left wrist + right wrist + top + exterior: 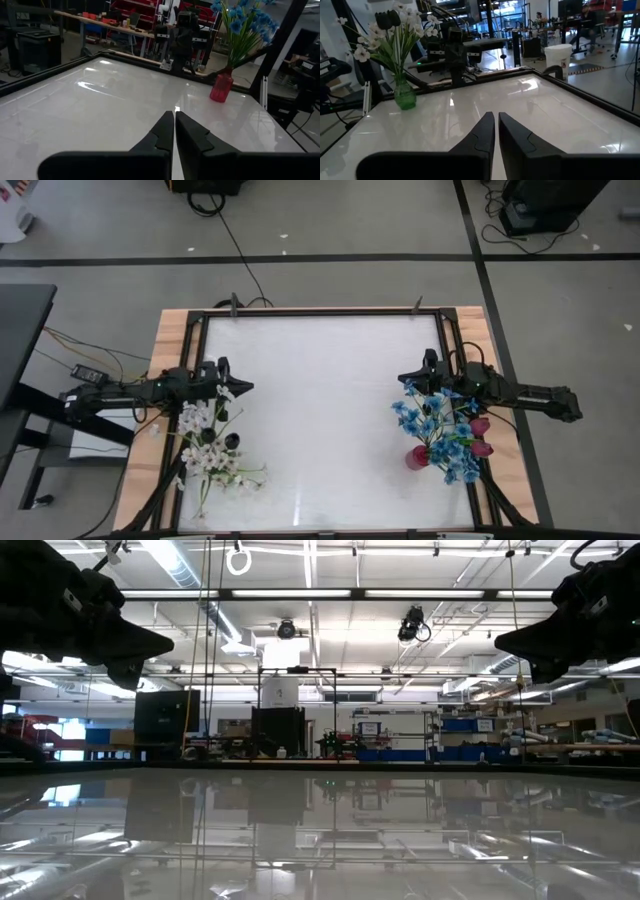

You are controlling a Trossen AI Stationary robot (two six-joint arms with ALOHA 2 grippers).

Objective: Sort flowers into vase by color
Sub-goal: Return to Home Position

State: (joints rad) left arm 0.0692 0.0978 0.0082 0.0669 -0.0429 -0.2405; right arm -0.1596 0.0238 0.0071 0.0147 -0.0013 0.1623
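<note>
Seen from above, a table (320, 410) fills the middle of the view. The left vase (405, 96) stands near the table's left edge, in the half toward the picture's bottom, and holds small-blossom sprays (205, 455) and buds (387, 19). The right vase (417, 457) stands near the right edge, about level with it, and holds blossom clusters (435, 425) and tulips (481, 447) — open tabletop lies between the two. The left gripper (240, 388) hangs just beyond the left bunch, toward the picture's top, and the right gripper (405, 378) likewise beyond the right bunch — both point inward.

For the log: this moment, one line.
left pincer shut, left side; right pincer shut, right side; white flowers, green vase; blue flowers, red vase
</note>
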